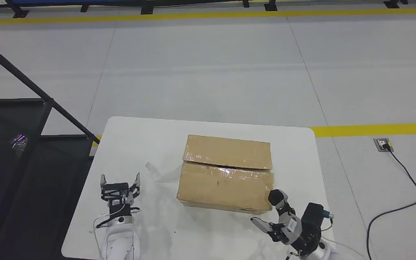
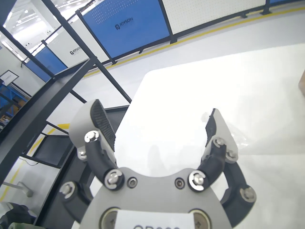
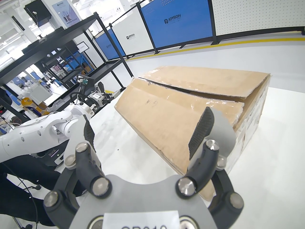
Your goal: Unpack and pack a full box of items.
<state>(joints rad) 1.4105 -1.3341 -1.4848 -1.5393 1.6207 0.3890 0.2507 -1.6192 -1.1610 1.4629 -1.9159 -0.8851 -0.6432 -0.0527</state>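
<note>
From above, the closed cardboard box [image 1: 225, 174] is seen on the desk [image 1: 143, 136], with the left claw [image 1: 119, 178] and right claw [image 1: 267, 210] spread and empty. Clear film [image 2: 234, 134] is revealed by the left wrist view.

Loosely closed cardboard box [image 1: 226, 180] lies mid-table.

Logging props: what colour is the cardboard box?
The cardboard box is plain brown, clearest in the right wrist view.

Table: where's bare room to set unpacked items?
Widest bare patch: far left corner of the table, between its left edge and the box. Also the strips behind and in front of the box. Crowded: clear plastic film between left claw and box; right claw by the box's front right corner.
</note>
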